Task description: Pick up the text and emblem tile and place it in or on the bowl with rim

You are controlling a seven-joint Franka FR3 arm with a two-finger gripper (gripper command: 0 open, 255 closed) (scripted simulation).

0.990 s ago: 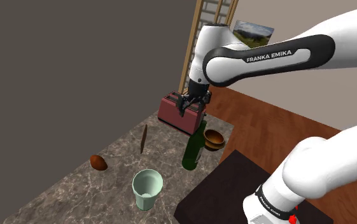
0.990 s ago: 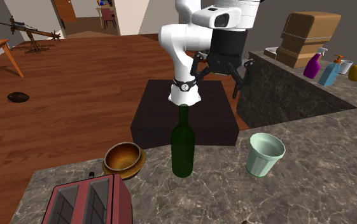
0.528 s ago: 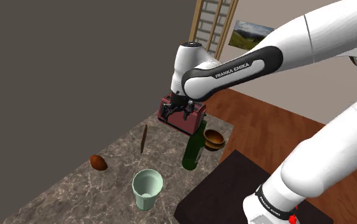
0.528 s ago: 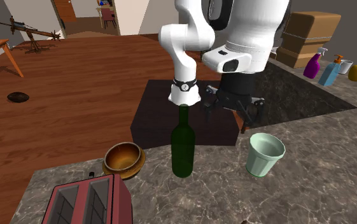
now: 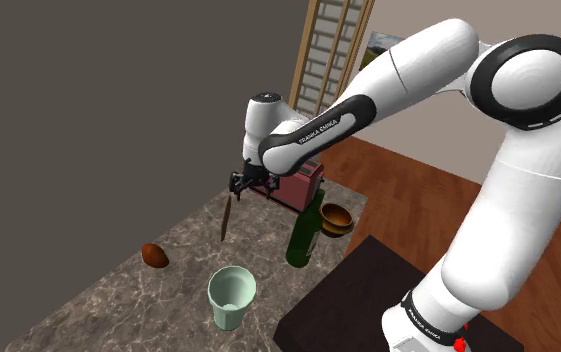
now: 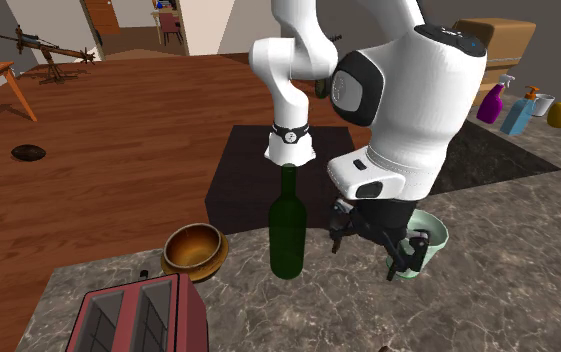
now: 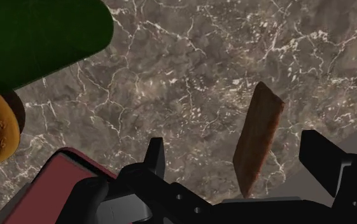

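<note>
I see a dark marble counter in the shoulder view's lower left. On it stand a red toaster, wooden bowl, green bottle, pale green cup, thin brown tile and brown lump.

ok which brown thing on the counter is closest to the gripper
The thin tile, right below the gripper; the rounded lump and the bowl sit farther off.

You have bare marble counter all round the upright tile. The red toaster sits close behind the gripper. The tall green bottle stands between the tile and the wooden bowl, blocking the straight line. The pale cup and the brown lump are well apart from the tile.
</note>
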